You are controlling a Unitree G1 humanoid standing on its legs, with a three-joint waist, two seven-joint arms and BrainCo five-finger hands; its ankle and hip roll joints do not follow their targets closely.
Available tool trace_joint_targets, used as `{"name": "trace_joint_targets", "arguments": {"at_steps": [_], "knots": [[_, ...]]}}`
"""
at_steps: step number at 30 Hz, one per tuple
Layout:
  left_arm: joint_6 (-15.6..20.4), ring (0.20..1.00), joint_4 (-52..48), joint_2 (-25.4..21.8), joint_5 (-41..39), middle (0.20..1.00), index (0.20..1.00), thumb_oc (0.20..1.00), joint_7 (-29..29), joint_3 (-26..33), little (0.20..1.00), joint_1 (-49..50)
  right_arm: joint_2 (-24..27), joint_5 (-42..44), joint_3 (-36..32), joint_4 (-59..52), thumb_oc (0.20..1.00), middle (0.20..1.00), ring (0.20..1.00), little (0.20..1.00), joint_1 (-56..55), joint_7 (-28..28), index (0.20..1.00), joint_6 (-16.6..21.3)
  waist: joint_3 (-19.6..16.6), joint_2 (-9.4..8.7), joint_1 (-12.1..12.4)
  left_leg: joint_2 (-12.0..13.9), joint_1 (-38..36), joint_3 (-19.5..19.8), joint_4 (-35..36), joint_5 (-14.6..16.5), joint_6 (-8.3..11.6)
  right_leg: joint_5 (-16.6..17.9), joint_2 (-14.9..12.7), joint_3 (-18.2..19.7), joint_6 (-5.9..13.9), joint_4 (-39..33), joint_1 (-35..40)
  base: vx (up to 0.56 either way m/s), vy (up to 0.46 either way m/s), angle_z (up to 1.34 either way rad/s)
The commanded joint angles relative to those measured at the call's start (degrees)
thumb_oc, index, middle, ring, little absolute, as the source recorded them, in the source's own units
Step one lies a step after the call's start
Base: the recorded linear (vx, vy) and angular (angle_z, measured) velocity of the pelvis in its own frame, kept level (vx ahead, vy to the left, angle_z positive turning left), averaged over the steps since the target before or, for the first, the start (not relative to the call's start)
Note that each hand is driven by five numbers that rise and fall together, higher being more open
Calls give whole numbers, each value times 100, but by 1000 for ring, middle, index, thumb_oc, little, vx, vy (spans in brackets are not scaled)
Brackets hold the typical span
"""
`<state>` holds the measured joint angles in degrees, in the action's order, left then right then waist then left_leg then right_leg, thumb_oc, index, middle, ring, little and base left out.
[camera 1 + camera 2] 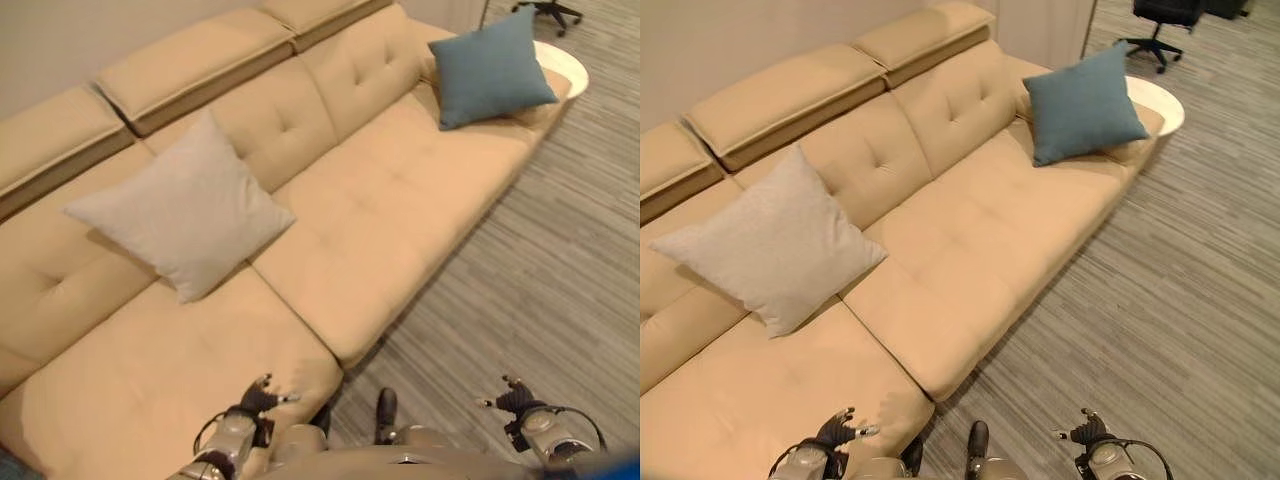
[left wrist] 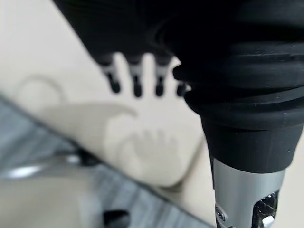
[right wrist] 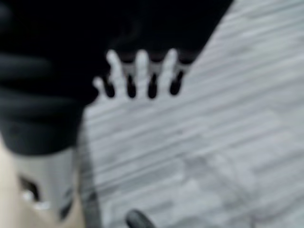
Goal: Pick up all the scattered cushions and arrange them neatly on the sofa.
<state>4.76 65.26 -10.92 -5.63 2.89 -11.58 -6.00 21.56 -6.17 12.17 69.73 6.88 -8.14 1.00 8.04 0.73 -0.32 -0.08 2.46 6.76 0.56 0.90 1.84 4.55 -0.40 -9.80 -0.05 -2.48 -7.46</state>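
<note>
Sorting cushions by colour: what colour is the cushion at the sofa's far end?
Blue cushion, clearest in the right eye view.

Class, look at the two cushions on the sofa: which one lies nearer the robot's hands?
The light grey cushion, leaning on the sofa backrest close to the left hand; the blue cushion sits at the far end.

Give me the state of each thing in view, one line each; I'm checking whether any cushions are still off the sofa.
Grey cushion: on the sofa, leaning against the backrest.
Blue cushion: on the sofa's far end, propped upright.
Left hand: open, holding nothing, above the seat's near edge.
Right hand: open, holding nothing, above the floor.
Office chair: standing on the floor beyond the sofa.
</note>
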Motion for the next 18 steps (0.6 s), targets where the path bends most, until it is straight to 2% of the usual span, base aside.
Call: {"name": "trace_joint_targets", "arguments": {"at_steps": [1, 2, 3, 4, 5, 6, 8, 9, 12, 15, 17, 18], "knots": [[72, 1000, -99, -245, -12, 1000, 1000, 1000, 128, 7, 1000, 20, -17, 67, 9, 101, 1000, 1000, 1000, 1000, 141, -154, 1000, -4, 69, -276, 244, -404, 57, -111, -395, 514, -51, 124, -836, -138, 1140, 354, -208, -287, 164, -77], [66, 1000, -84, -283, -19, 1000, 1000, 1000, 140, 12, 1000, -8, -42, 10, 34, 117, 1000, 1000, 1000, 1000, 163, -167, 1000, -23, 115, -270, 267, -380, 91, -190, -386, 468, -68, 144, -884, -258, 1145, 428, -298, -306, 118, -72], [64, 1000, -76, -326, -30, 1000, 1000, 1000, 156, 26, 1000, -23, -60, -47, 59, 135, 1000, 1000, 1000, 1000, 174, -190, 1000, -24, 163, -258, 339, -339, 138, -297, -392, 431, -79, 100, -950, -539, 1137, 542, -343, -175, 45, -45], [64, 1000, -76, -326, -30, 1000, 1000, 1000, 156, 25, 1000, -24, -61, -47, 58, 135, 1000, 1000, 1000, 1000, 175, -191, 1000, -24, 168, -258, 344, -338, 133, -301, -393, 434, -79, 92, -951, -535, 1137, 555, -345, -240, 85, -140], [37, 1000, -26, -382, -1, 1000, 1000, 1000, 141, 87, 1000, 24, -82, -125, 126, 176, 1000, 1000, 1000, 1000, 131, -193, 1000, 0, 191, -216, 500, -231, 187, -595, -298, 309, -112, -145, -1085, -1332, 1037, 865, -253, -201, 83, -150], [10, 1000, -15, -395, -8, 1000, 1000, 1000, 137, 153, 1000, 75, -100, -146, 158, 176, 1000, 1000, 1000, 1000, 112, -186, 1000, -2, 196, -205, 547, -189, 150, -695, -227, 254, -157, -271, -1050, -1485, 969, 1158, -207, -235, 87, -152], [6, 1000, -1, -415, -13, 1000, 1000, 1000, 143, 204, 1000, 116, -111, -155, 176, 170, 1000, 1000, 1000, 1000, 96, -194, 1000, 8, 177, -213, 571, -175, 126, -768, -173, 198, -178, -372, -1011, -1525, 949, 1283, -130, -103, -1, -92], [6, 1000, 65, -451, -1, 1000, 1000, 1000, 152, 275, 1000, 158, -128, -165, 183, 155, 1000, 1000, 1000, 1000, 86, -229, 1000, 18, 114, -251, 644, -154, 138, -1023, -94, 116, -190, -586, -908, -1634, 935, 1436, 80, -144, -47, -88], [7, 1000, 95, -434, 8, 1000, 1000, 1000, 172, 306, 1000, 219, -173, -245, 247, 180, 1000, 1000, 1000, 1000, 110, -315, 1000, -17, 21, -334, 851, -122, 152, -1398, -30, 99, -113, -649, -873, -1983, 930, 1037, 401, -58, -112, -70], [37, 1000, 111, -368, -87, 1000, 1000, 1000, 226, 340, 1000, 204, -205, -248, 259, 213, 1000, 1000, 1000, 1000, 142, -445, 1000, -18, -5, -339, 839, -10, 118, -1488, -144, 140, -41, -567, -770, -1868, 952, 680, 466, 74, -187, -94], [47, 1000, 115, -340, -103, 1000, 1000, 1000, 242, 314, 1000, 203, -217, -232, 255, 210, 1000, 1000, 1000, 1000, 135, -460, 1000, -14, 2, -341, 797, 26, 99, -1519, -222, 179, -10, -534, -728, -1789, 933, 539, 516, 73, -159, -13], [53, 1000, 99, -280, -127, 1000, 1000, 1000, 258, 264, 1000, 193, -238, -195, 239, 194, 1000, 1000, 1000, 1000, 112, -514, 1000, -3, 45, -344, 725, 86, 156, -1517, -586, 290, 53, -498, -678, -1701, 877, 357, 587, 70, -170, -26]]}}
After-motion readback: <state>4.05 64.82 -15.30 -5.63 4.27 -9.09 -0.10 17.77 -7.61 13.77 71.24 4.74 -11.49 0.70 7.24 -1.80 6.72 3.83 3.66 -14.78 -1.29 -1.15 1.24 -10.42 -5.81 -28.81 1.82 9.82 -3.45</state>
